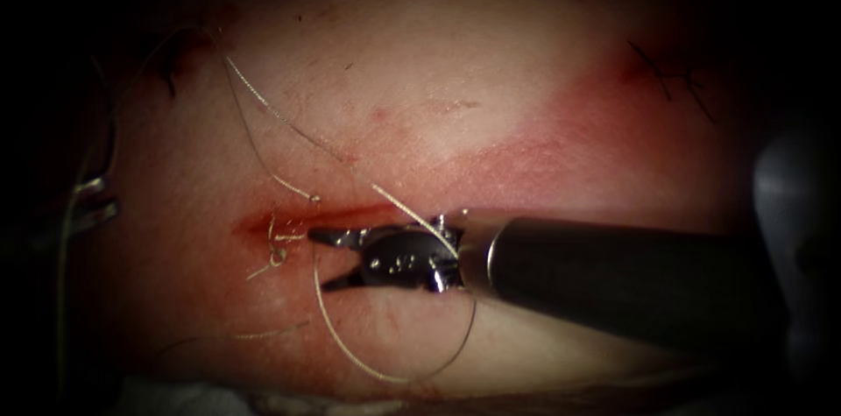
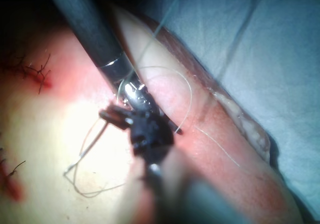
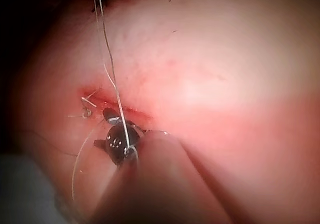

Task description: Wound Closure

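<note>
The cut [image 1: 307, 219] lies across the tissue [image 1: 438, 101], red fluid [image 1: 350, 213] along it, and a small knot with short thread ends [image 1: 279, 251] sits at its left end. The thread [image 1: 385, 372] makes a wide loop below and runs over the right end effector [image 1: 326, 258], whose jaws stand wide apart just below the cut, holding nothing. I cannot find the needle. The left end effector [image 1: 92, 206] is at the far left edge; its state I cannot tell.
</note>
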Tool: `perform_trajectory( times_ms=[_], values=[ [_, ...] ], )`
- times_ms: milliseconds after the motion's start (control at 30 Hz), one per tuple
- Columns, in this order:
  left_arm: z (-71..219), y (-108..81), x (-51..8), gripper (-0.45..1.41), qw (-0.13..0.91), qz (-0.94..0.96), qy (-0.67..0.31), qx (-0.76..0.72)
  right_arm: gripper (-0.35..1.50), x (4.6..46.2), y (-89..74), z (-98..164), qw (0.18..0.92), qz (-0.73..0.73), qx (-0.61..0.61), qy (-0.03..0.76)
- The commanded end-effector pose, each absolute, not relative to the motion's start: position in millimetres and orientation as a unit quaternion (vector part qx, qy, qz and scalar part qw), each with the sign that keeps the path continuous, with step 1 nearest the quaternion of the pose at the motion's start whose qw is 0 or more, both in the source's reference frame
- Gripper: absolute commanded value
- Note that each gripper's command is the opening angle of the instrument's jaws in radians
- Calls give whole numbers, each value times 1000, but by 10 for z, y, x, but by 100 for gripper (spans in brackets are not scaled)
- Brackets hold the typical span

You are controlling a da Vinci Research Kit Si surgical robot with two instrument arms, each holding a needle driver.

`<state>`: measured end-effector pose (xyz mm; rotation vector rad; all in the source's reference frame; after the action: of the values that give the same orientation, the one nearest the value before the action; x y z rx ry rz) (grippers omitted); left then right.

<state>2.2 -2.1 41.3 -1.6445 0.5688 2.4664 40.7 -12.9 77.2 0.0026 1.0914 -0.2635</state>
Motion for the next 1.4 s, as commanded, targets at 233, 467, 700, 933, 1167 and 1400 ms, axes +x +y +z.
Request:
perform_trajectory(
  times_ms=[233, 467, 700, 933, 1167, 1400],
  values=[
    [420, -24, 18, -45, 62, 816, 187, -544, 97, 436, -142, 772, 843, -121, -3, 525],
    [419, -24, 18, -45, 62, 816, 187, -544, -35, 419, -143, 771, 856, -142, 31, 496],
    [420, -24, 17, -45, 62, 816, 187, -544, -35, 394, -152, 745, 867, -95, 48, 487],
    [420, -24, 17, -45, 62, 816, 187, -544, -35, 375, -195, 697, 861, -97, 62, 495],
    [420, -25, 17, -45, 62, 816, 187, -544, -35, 355, -261, 640, 853, -103, 84, 505],
    [420, -26, 15, -45, 61, 815, 187, -544, -35, 345, -288, 612, 848, -103, 98, 510]
  ],
)
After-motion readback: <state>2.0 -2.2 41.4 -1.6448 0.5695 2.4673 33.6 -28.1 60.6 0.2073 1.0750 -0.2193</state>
